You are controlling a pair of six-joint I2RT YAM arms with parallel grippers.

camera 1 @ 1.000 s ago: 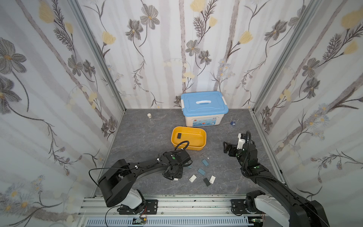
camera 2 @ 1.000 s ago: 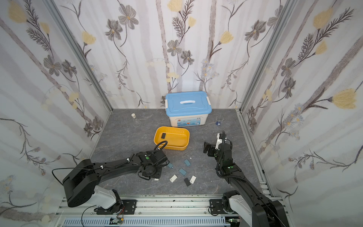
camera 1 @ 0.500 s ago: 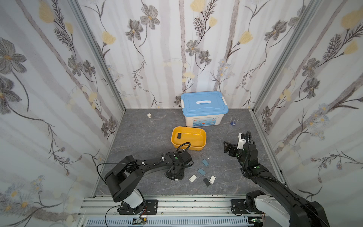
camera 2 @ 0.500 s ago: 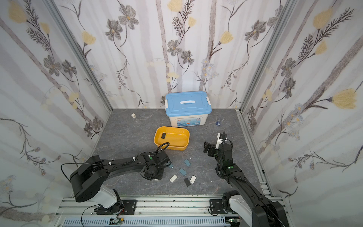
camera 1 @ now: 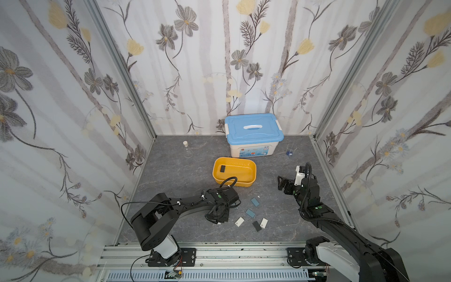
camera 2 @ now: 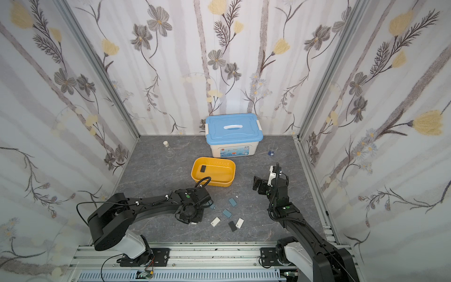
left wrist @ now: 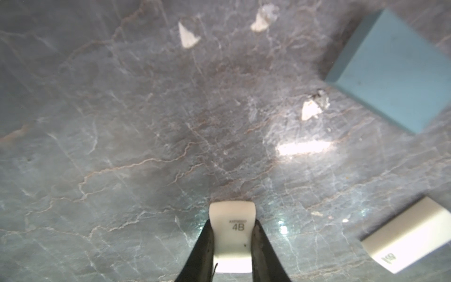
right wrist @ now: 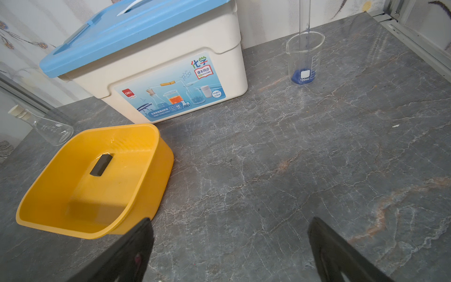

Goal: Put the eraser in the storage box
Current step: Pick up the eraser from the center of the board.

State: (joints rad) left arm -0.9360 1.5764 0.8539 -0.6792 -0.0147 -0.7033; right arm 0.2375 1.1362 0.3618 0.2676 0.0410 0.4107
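My left gripper point(left wrist: 232, 221) is shut on a white eraser point(left wrist: 231, 236) marked 4B, low over the grey table. In both top views it point(camera 1: 218, 216) sits in front of the yellow storage box point(camera 1: 234, 183), a short way from it. The box point(right wrist: 159, 136) holds one dark eraser point(right wrist: 101, 164). Several more erasers lie to the right of the left gripper, among them a blue one point(camera 1: 254, 201) and a white one point(camera 1: 239, 221). My right gripper point(right wrist: 230, 219) hangs open and empty to the right of the box.
A white bin with a blue lid point(camera 1: 253, 131) stands behind the box. A glass flask point(camera 1: 186, 149) is at the back left, a beaker point(camera 1: 289, 151) at the back right. White crumbs point(left wrist: 188, 36) lie on the table near a blue eraser point(left wrist: 395, 70).
The left jaws have closed onto the white eraser, and the left arm's elbow has swung rightward. The right arm has not moved.
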